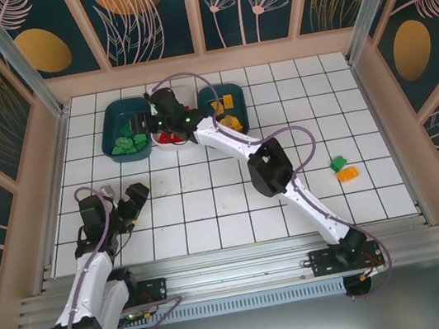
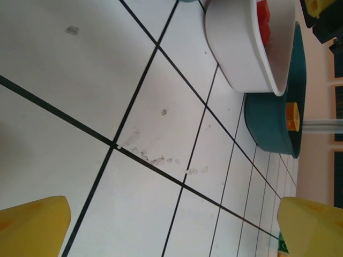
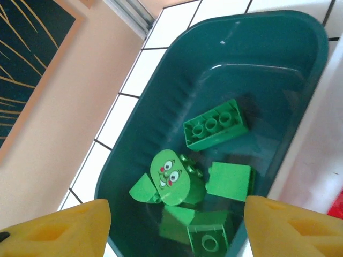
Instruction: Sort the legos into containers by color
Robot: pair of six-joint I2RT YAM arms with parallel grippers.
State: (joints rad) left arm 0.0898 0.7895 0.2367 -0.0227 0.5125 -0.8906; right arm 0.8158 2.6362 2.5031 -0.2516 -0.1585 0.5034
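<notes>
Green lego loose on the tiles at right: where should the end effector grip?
Probably from straight above, closing on the left and right faces of the green lego: it lies low on the tile, and the orange lego crowds its near side.

I count three tubs [image 1: 118, 114], two teal and one white, two loose bricks [image 1: 338, 163], one green and one orange, roughly six green bricks [image 3: 214, 124] in one teal tub

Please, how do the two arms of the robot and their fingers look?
Both the left arm and the right arm have white links with black joints, and a thin lilac cable loops along each. The fingers are blunt yellow wedges. Small green lights glow near the right wrist.
</notes>
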